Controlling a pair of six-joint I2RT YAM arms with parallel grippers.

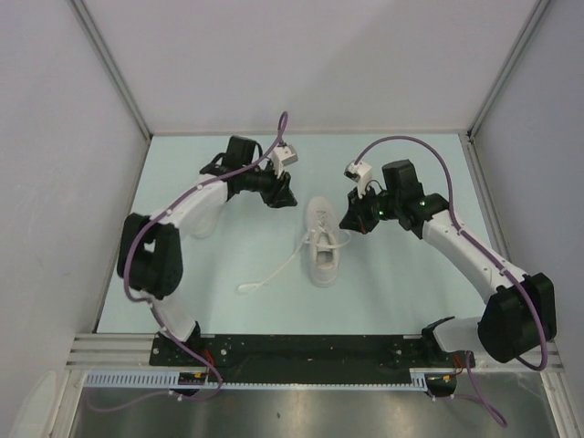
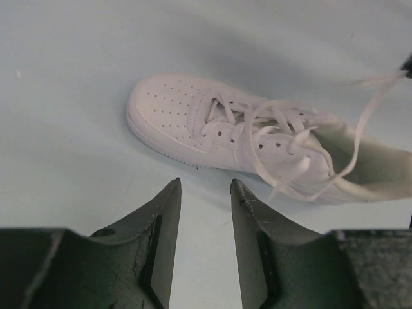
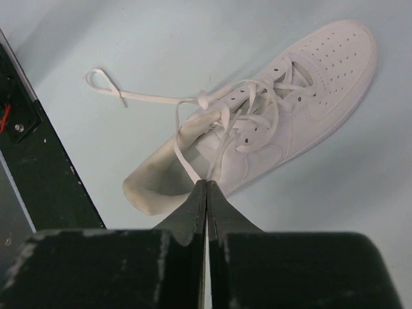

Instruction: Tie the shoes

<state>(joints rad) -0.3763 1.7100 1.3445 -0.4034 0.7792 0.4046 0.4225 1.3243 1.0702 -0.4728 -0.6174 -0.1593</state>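
Observation:
One white sneaker [image 1: 323, 245] lies in the middle of the table, toe pointing away from the arm bases. It also shows in the left wrist view [image 2: 244, 138] and the right wrist view [image 3: 270, 129]. My right gripper [image 1: 353, 223] is just right of the shoe, shut on one thin white lace [image 3: 188, 168] that hangs slack from the eyelets to its tips [image 3: 206, 183]. The other lace [image 1: 270, 276] trails loose on the table to the front left. My left gripper [image 1: 284, 196] is open and empty, its tips [image 2: 206, 183] a little short of the toe. I see no second shoe for certain.
The pale blue table [image 1: 401, 292] is closed in by white walls at the back and both sides. A black base rail [image 1: 301, 351] runs along the near edge. A whitish shape [image 1: 203, 222] lies partly under the left arm; I cannot tell what it is.

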